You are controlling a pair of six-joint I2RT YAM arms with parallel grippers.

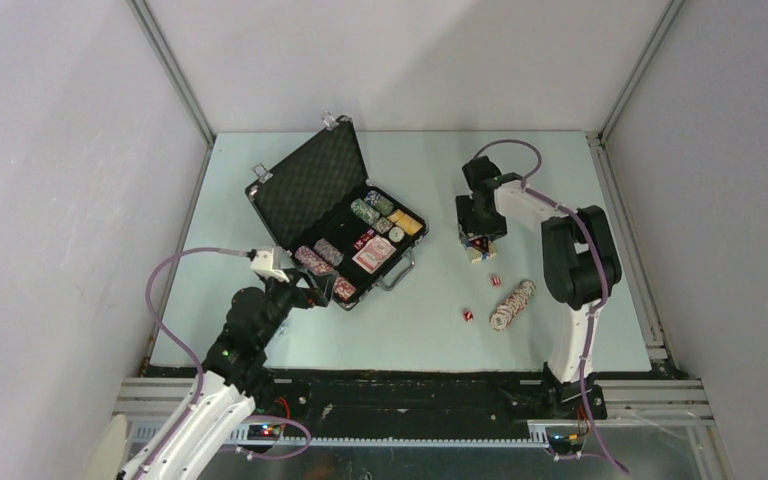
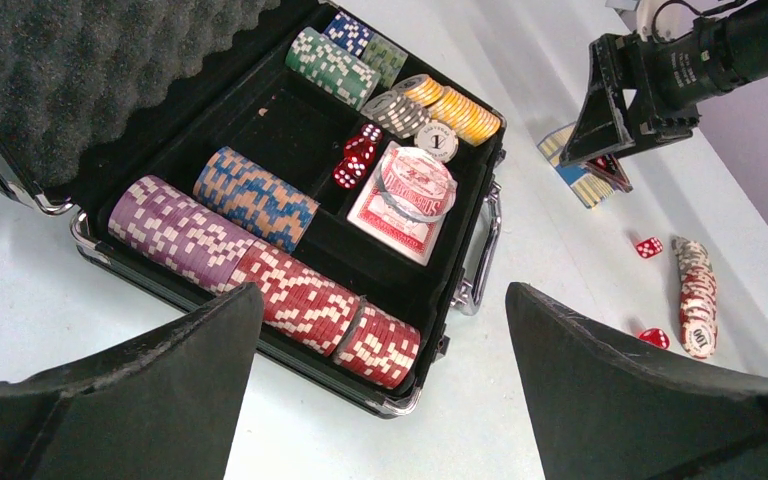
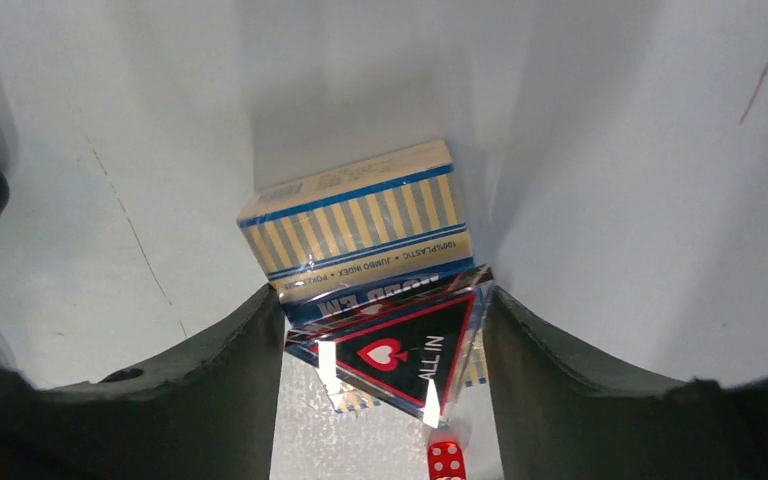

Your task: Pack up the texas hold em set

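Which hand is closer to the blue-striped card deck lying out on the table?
Right. The right hand straddles the card deck; the left hand is by the near corner of the open case, well away from it.

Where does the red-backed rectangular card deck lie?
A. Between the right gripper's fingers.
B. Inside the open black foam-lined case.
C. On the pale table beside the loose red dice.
B: the red-backed card deck sits in a compartment of the open black case, next to red dice.
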